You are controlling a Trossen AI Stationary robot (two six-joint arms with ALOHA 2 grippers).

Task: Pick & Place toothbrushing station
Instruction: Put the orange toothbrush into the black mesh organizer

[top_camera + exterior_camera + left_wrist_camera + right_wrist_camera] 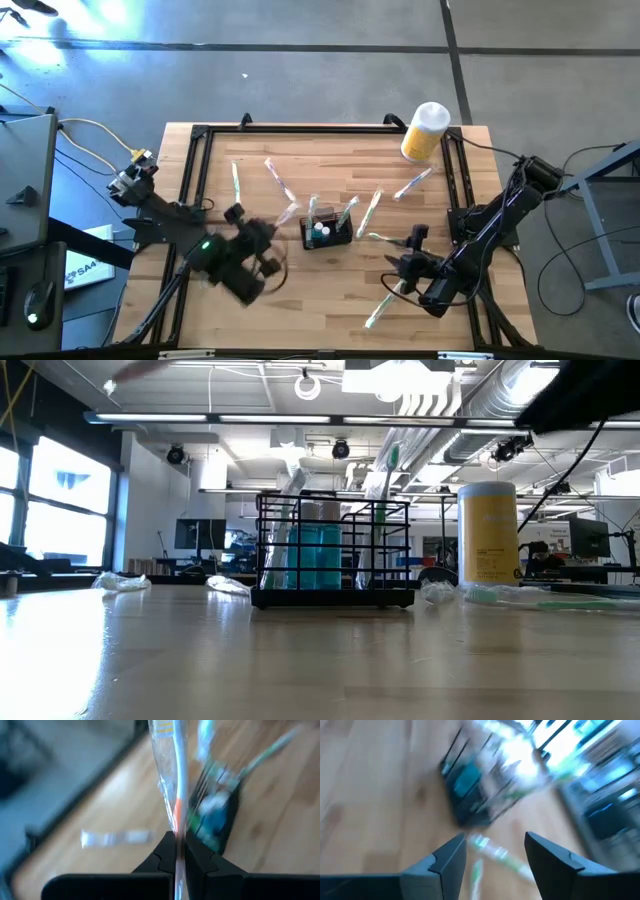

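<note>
My left gripper [176,851] clamped on wrapped toothbrush [172,780]; caddy [215,817] ahead. Slippery wrap may slide. Right gripper [495,851] jaws apart, empty.

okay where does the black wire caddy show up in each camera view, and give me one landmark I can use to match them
High view: the black wire caddy sits mid-table, between the arms.
Low view: centre, with teal bottles inside it.
Left wrist view: upper right, beyond the left gripper, which is shut on a wrapped toothbrush.
Right wrist view: upper middle, blurred, beyond the open right gripper.
Shared landmark: the teal bottles inside the caddy.
</note>
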